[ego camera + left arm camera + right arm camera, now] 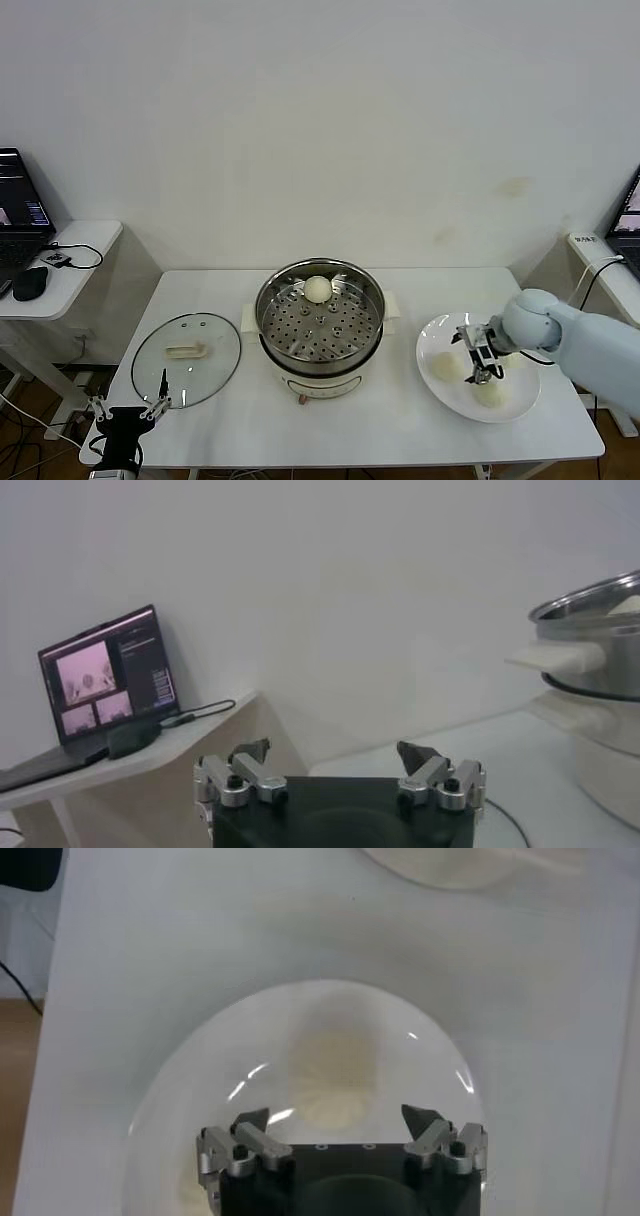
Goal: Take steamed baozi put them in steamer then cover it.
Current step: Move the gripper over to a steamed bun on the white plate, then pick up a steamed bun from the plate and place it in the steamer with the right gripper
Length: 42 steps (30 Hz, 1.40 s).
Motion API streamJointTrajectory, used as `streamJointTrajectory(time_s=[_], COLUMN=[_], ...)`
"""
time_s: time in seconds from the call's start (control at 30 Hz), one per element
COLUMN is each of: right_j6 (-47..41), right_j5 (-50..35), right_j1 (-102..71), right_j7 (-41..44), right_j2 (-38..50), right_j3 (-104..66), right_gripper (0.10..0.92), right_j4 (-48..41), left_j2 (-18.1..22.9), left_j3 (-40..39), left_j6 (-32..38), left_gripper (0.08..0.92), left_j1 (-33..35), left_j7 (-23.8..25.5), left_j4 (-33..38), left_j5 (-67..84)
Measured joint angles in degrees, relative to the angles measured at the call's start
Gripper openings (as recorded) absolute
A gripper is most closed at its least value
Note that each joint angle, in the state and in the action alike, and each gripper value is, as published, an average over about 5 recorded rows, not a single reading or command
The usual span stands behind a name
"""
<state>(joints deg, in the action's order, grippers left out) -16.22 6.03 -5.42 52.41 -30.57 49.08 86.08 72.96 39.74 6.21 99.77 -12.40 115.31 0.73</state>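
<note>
Head view shows one baozi (318, 289) already in the steamer (319, 322); right of it, my right hand (478, 358) hangs fingers apart over three on the plate (430, 345). Left of it lies the cover (186, 359), my spread left hand (127, 407) nearby.

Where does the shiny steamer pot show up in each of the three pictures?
Head view: the steamer stands mid-table, one bun inside at its back.
Left wrist view: only its steel side and a cream handle show, at the picture's edge.
Right wrist view: part of its cream base and handle shows at the top edge.
Shared landmark: the white table.
</note>
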Motion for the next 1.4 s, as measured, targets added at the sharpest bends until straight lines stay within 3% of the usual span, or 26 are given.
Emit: streamJointTrajectory(time_s=[0.27,0.63,1.0,1.4], right_j6=[-0.1,-0.4,-1.1,-4.0], right_j5=[0.2,0.3,-3.1,-12.8], right_j1=[-1.2,-1.6,4.6,24.0], right_j7=[-0.6,-0.2,1.6,2.4], right_j2=[-2.8,-4.1,-1.7,-2.6], right_j3=[-0.7,-1.0,0.4,6.6], right_gripper=[0.781,0.636,0.628,0.636], right_j4=[-2.6,-3.6,-1.2,1.8], left_j2=[-0.2,-0.2,-0.4,-1.1], left_j3=[0.1,0.2,0.4,-0.2], left_j6=[0.0,0.0,0.0,-0.1], left_gripper=[0.823,0.823,0.823,0.823], left_j1=[-0.2,-0.1,-0.2,-0.9], left_j7=[0.1,0.1,0.1,0.1], left_j4=[-0.2,-0.2,-0.2,-0.3], left_j5=[0.0,0.1,0.4,0.9])
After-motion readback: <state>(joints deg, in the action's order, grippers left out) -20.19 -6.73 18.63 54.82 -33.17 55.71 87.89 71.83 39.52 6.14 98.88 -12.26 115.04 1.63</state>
